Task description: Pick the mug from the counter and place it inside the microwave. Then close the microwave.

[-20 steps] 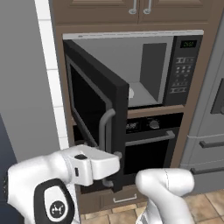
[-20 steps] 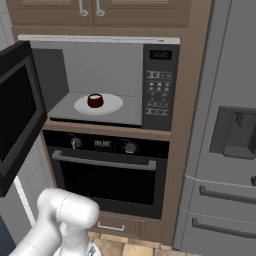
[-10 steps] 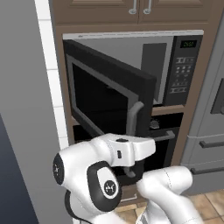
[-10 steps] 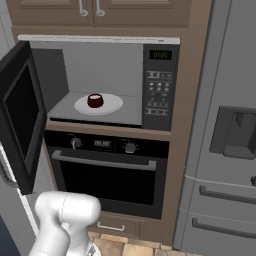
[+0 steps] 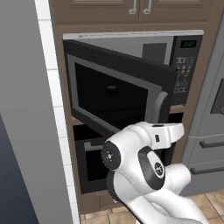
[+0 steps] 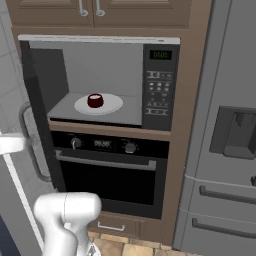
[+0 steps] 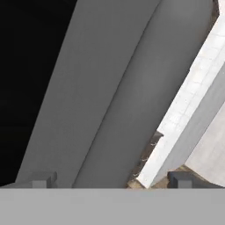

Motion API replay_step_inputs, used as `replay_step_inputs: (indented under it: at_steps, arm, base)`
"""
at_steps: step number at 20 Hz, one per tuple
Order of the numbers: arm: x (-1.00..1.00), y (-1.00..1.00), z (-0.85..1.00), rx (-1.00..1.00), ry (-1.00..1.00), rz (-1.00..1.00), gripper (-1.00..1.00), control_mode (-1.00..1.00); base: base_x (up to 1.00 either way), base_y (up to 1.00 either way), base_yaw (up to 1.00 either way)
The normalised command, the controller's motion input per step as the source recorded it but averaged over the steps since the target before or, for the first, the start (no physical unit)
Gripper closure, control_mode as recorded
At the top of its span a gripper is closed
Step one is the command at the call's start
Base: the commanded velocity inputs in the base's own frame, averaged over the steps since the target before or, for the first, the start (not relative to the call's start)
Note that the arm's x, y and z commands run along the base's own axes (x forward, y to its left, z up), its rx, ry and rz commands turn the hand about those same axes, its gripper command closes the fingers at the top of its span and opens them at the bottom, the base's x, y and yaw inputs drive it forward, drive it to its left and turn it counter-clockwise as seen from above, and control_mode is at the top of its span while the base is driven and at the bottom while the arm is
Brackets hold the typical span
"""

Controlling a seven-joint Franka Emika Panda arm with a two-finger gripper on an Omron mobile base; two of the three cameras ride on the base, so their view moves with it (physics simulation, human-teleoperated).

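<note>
Mug (image 6: 95,100) sits on the white turntable (image 6: 112,106) inside the microwave (image 6: 159,85), centre-left of the right base view, so placement is done. Door (image 5: 118,103) stands half-swung; end effector (image 7: 112,179), fingers apart, presses against the door handle (image 7: 132,110) to push it closed.

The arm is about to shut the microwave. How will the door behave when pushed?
The door probably swings stiffly on its left hinge, staying rigid. The mug sits low and squat on the turntable, so a gentle close likely won't tip it.
</note>
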Motion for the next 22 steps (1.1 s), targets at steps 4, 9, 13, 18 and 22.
replay_step_inputs:
  at_steps: [4,9,13,18,22]
  arm:
    - [0.59,-0.62,0.00,0.04,0.06,0.14,-1.00,-1.00]
    - [0.66,-0.52,0.00,0.07,0.08,0.16,-1.00,-1.00]
    - [0.73,-0.48,0.00,0.07,0.03,0.17,-1.00,-1.00]
    - [0.69,-0.47,0.00,0.08,0.00,0.16,-1.00,-1.00]
    - [0.65,-0.39,0.00,0.07,0.00,0.15,-1.00,-1.00]
  base:
    - [0.00,0.00,0.00]
    - [0.00,0.00,0.00]
    - [0.00,0.00,0.00]
    - [0.00,0.00,0.00]
    - [0.00,0.00,0.00]
